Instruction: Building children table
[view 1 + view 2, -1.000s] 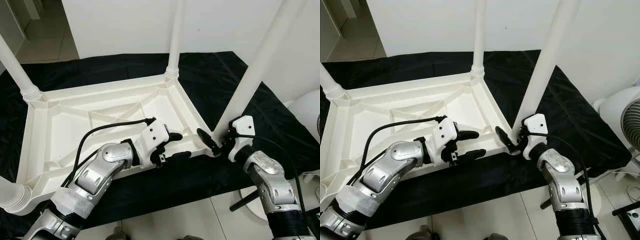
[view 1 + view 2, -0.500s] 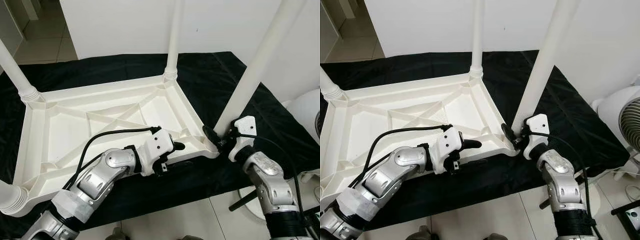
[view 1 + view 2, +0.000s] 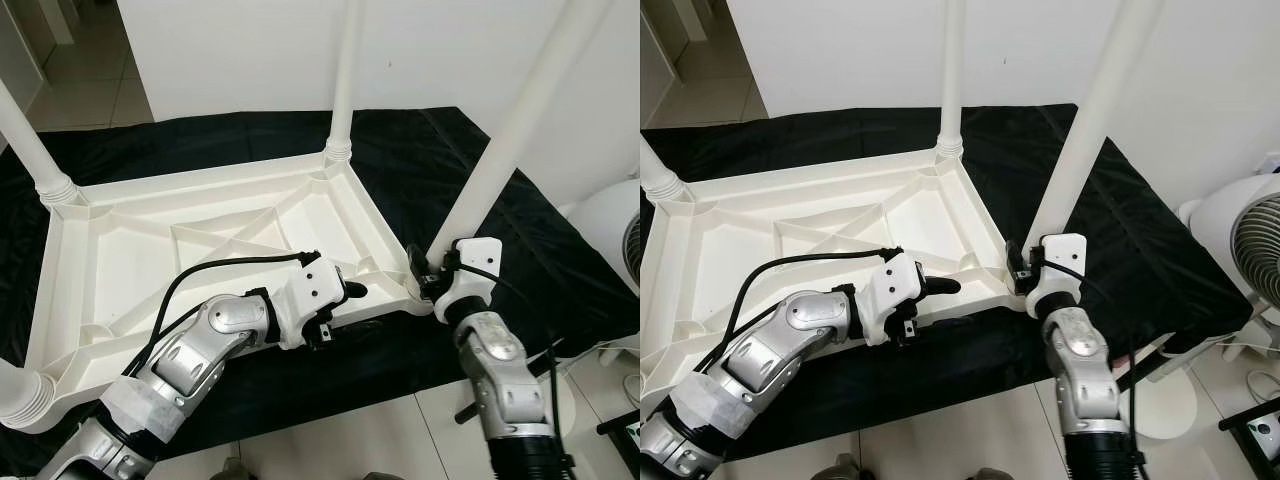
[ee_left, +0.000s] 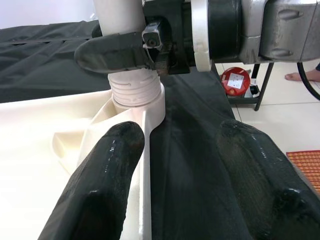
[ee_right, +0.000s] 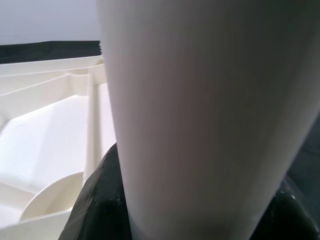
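A thick white table leg (image 5: 200, 115) stands very close to the camera. A black fingertip (image 5: 100, 200) shows at each lower side, apparently pressed against the leg. Behind lies the ribbed underside of the white tabletop (image 5: 50, 115).

All four white table legs (image 3: 505, 150) run off the frame (tops unseen), and the fan (image 3: 1245, 240) is cut off at the edge.

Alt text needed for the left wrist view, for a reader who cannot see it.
The left claw straddles the rim of the upturned white plastic table top, fingers apart. Ahead, the right claw clamps the base of a white table leg above its ribbed socket, on black cloth.
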Available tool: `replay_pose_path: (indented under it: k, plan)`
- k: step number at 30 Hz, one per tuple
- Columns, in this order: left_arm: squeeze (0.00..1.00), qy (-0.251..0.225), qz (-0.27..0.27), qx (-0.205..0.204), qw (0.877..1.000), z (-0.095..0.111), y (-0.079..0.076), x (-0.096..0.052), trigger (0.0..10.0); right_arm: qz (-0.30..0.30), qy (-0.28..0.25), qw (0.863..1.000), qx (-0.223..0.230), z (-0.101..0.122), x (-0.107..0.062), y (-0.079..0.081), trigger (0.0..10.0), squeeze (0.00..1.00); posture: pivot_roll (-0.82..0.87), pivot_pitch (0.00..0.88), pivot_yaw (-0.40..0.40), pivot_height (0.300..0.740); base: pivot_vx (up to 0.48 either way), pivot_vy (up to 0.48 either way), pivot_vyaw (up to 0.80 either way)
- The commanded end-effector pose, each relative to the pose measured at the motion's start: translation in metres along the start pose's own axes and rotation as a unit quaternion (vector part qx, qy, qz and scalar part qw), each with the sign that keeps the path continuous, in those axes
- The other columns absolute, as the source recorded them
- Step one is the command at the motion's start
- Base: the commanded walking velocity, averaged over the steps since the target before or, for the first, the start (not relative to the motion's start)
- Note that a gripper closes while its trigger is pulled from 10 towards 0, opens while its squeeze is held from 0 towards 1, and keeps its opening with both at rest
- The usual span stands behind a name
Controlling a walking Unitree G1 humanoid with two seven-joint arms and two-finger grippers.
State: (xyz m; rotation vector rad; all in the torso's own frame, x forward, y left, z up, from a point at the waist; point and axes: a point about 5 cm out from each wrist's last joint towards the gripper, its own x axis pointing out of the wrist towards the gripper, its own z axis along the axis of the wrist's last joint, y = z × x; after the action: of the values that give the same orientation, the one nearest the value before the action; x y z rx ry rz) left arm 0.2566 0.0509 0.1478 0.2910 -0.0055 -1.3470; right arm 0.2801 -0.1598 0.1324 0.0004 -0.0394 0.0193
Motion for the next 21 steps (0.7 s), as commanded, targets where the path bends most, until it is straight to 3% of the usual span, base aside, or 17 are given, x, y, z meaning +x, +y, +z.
replay_pose_path:
  k: [1,6,8,13,14,21]
  plan:
    - [0.0,0.004,-0.08,0.008,0.997,-0.001,-0.006,-0.001,10.0,-0.039,0.042,0.998,0.02,-0.016,-0.004,0.002,10.0,0.0,0.0,0.0,-0.018,0.74,0.0,0.0,0.0]
    - [0.0,0.004,-0.078,0.01,0.997,0.0,-0.005,-0.001,10.0,-0.076,0.04,0.996,0.037,-0.016,-0.004,0.009,10.0,0.0,0.0,0.0,-0.017,0.74,0.0,0.0,0.0]
    - [0.0,-0.003,-0.074,0.006,0.997,0.002,-0.004,0.001,10.0,-0.112,0.039,0.991,0.056,-0.016,-0.004,0.022,10.0,0.0,0.01,0.0,-0.018,0.74,0.0,0.0,0.0]
    - [0.0,-0.014,-0.073,-0.001,0.997,0.007,-0.003,0.002,10.0,-0.106,0.015,0.993,0.053,-0.009,-0.003,0.026,10.0,0.0,0.0,0.0,-0.014,0.74,0.0,0.0,0.0]
    - [0.0,-0.019,-0.074,-0.003,0.997,0.009,-0.002,0.003,10.0,-0.1,0.002,0.994,0.05,-0.006,-0.004,0.023,10.0,1.0,0.0,0.0,-0.015,0.74,0.0,0.0,0.0]
    - [0.0,-0.027,-0.073,-0.007,0.997,0.012,0.001,0.004,10.0,-0.092,-0.014,0.995,0.047,0.0,-0.007,0.017,10.0,1.0,-0.01,0.0,-0.013,0.74,0.0,0.0,0.0]
